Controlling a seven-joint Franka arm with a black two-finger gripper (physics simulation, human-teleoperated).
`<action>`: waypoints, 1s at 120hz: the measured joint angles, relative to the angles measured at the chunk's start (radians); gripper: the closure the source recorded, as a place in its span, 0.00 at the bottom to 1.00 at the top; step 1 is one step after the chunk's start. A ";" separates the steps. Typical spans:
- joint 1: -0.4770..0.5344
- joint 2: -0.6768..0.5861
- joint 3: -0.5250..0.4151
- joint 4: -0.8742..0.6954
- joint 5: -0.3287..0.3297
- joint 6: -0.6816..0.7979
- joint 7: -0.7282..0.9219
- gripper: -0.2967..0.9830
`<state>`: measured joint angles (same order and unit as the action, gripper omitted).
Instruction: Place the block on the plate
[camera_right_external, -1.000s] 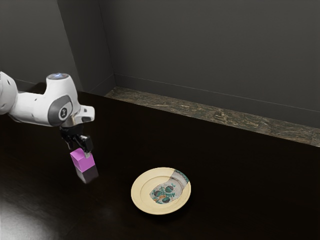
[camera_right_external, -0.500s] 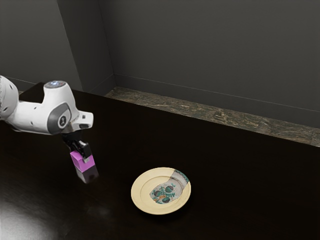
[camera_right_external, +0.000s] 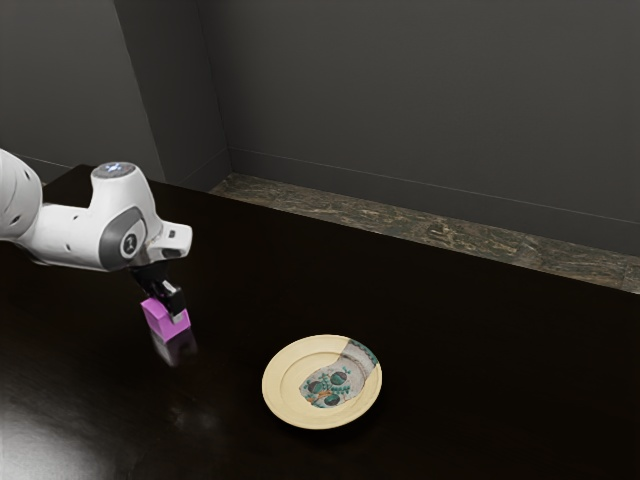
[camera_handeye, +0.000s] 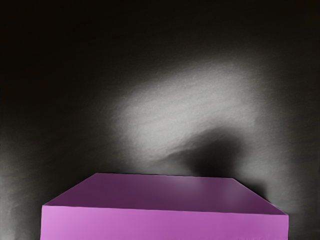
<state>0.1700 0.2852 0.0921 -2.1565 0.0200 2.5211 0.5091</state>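
"So, nearest first: where does it have to end up?"

"On the plate (camera_right_external: 279, 385), low and just right of centre in the exterior view, on the dark table (camera_right_external: 470, 390). Aim for the flat middle; the raised rim could tip a badly placed load."

"And the block (camera_right_external: 158, 320)?"

"Farther back, left of the frame and a little below mid-height, well apart from the plate. The gripper (camera_right_external: 166, 308) is right down at it, but I can't tell whether it has closed on it or stands open."

"How would you do this step well?"

"I judge it's the grasp. Square up to the block, take firm hold before any travel, then lift straight and enough to clear the rim. A lopsided hold could let it swing."

"What can't you make out?"

"The block's far side, and whether its underside bears on the tabletop; the glossy reflection muddles that edge. Its near part is cut off in the wrist view. Behind, the arm (camera_right_external: 75, 235) runs out of frame at the left edge, and the grey wall (camera_right_external: 420, 110) tells us nothing."
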 joint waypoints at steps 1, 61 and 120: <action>0.000 -0.001 0.000 0.000 0.000 0.000 0.001 0.42; -0.402 -0.203 -0.005 0.033 -0.001 -0.147 -0.021 0.47; -0.503 -0.149 -0.048 0.008 -0.166 -0.164 -0.133 0.47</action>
<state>-0.3327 0.1363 0.0444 -2.1485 -0.1461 2.3574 0.3763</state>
